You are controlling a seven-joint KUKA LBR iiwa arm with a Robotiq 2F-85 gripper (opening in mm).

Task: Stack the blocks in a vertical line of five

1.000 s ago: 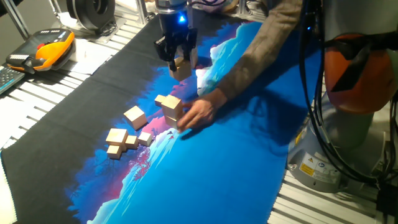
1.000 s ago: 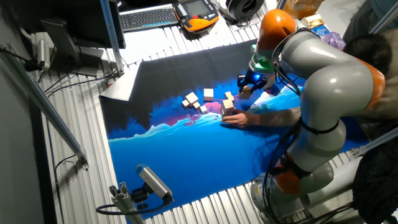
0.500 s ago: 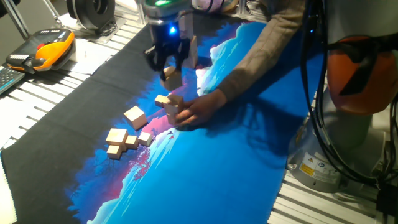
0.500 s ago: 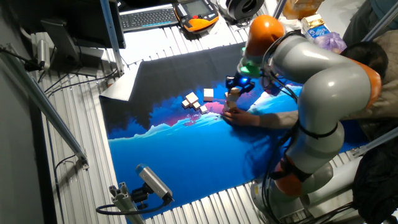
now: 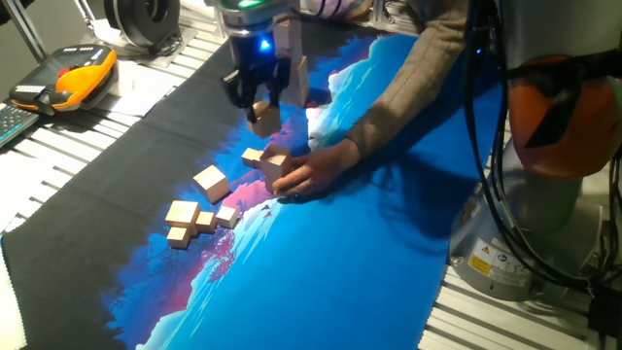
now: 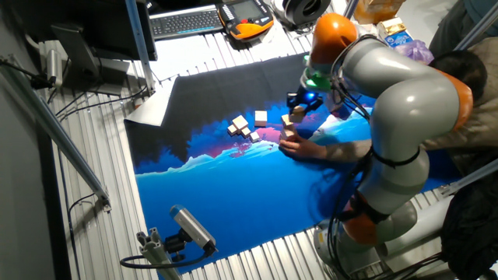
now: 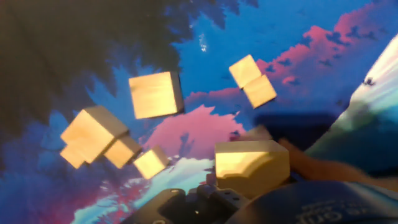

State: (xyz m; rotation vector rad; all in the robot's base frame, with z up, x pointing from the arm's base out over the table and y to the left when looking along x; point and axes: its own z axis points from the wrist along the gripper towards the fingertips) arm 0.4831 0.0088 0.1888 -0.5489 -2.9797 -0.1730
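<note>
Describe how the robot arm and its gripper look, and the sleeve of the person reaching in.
The robot arm is bulky, with rounded silver-grey links, orange joint caps and black cables alongside. Its gripper is black with a glowing blue light. The person's sleeve is brownish-grey.

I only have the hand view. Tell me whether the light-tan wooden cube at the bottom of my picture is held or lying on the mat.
Observer: Held. The gripper is shut on the light-tan wooden cube, which hangs above the blue-and-black mat.
Operator: Say whose fingers those are beside it.
Observer: A person's hand; its arm, in a brown sleeve, reaches across the mat.
Operator: Report what it is doing.
Observer: It wraps around another tan wooden cube on the mat, lower than the held one. I cannot tell whether that is a stack.
</note>
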